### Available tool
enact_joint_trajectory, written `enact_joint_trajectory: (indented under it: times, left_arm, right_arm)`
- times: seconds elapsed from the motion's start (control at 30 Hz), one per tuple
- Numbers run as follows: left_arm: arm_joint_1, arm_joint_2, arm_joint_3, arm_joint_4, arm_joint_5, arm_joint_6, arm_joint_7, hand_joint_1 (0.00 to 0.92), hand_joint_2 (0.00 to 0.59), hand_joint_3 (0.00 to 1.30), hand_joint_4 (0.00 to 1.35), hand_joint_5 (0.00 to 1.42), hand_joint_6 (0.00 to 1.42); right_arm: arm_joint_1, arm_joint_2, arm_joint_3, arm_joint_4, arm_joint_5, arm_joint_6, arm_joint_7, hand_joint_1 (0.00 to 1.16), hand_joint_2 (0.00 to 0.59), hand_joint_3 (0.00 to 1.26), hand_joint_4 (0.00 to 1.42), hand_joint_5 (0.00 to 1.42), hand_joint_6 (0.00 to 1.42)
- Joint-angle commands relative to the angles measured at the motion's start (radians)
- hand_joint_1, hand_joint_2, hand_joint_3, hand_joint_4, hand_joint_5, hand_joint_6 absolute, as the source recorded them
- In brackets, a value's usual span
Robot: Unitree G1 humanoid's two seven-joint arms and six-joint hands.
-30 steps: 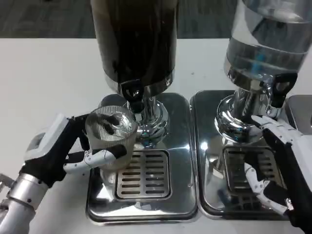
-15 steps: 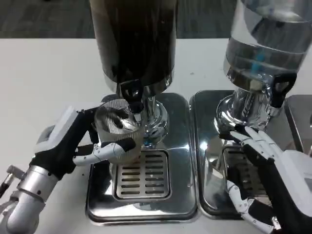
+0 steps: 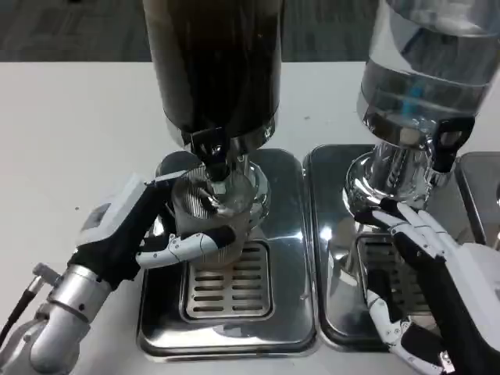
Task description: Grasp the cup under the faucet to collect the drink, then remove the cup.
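Observation:
A clear ribbed cup (image 3: pixel 209 215) sits right below the black faucet (image 3: pixel 212 152) of the dark drink dispenser (image 3: pixel 215 66). My left hand (image 3: pixel 144 230) grips the cup from the left, with fingers wrapped round its front. The cup is above the slotted grate of the left drip tray (image 3: pixel 226 324). I cannot tell whether liquid is flowing. My right hand (image 3: pixel 426 273) hovers over the right drip tray (image 3: pixel 332 258), its fingers spread and holding nothing.
A second dispenser (image 3: pixel 426 70) with clear liquid stands at the right on its chrome base, with its own black tap (image 3: pixel 449 141). The white table (image 3: pixel 70 133) spreads to the left and behind.
My left hand has carried the cup to the right, from beside the faucet to directly beneath it. My right hand has moved a little to the left over the right tray.

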State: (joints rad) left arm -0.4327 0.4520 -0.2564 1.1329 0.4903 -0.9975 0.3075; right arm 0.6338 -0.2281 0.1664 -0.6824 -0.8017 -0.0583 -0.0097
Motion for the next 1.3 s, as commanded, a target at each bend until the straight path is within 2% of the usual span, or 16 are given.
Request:
enact_joint_trajectory:
  times: [0.03,0.27,0.37,0.53,0.73,1.3]
  left_arm:
    - [-0.022,-0.007,-0.007,0.001,0.005,-0.011,-0.013,0.194,0.176,0.5,0.56,0.81,0.94]
    - [-0.017,0.0,-0.015,-0.007,0.006,-0.025,-0.043,0.176,0.171,0.5,0.56,0.81,0.95]
    - [-0.012,0.014,-0.022,-0.016,0.015,-0.026,-0.045,0.154,0.159,0.5,0.55,0.8,0.99]
    - [-0.006,0.039,-0.03,-0.028,0.035,-0.019,-0.043,0.101,0.121,0.46,0.49,0.74,0.99]
    - [0.0,0.054,-0.033,-0.037,0.045,-0.014,-0.039,0.061,0.095,0.45,0.44,0.69,0.92]
    - [0.012,0.077,-0.032,-0.045,0.043,-0.017,-0.053,0.032,0.075,0.42,0.4,0.61,0.81]
  right_arm:
    - [0.006,0.008,-0.006,-0.021,-0.006,-0.001,0.0,0.72,0.585,0.23,0.09,0.07,0.18]
    - [-0.012,0.02,-0.009,-0.01,-0.002,-0.003,0.001,0.72,0.586,0.22,0.08,0.06,0.17]
    - [-0.026,0.022,-0.008,-0.001,-0.003,-0.004,-0.001,0.72,0.586,0.22,0.08,0.06,0.16]
    - [-0.055,0.022,-0.006,0.019,0.007,-0.001,0.003,0.72,0.586,0.22,0.08,0.06,0.17]
    - [-0.076,0.02,-0.007,0.032,0.01,0.0,0.005,0.73,0.586,0.22,0.08,0.06,0.17]
    - [-0.071,0.028,-0.008,0.028,0.007,0.0,-0.006,0.73,0.586,0.22,0.08,0.07,0.18]
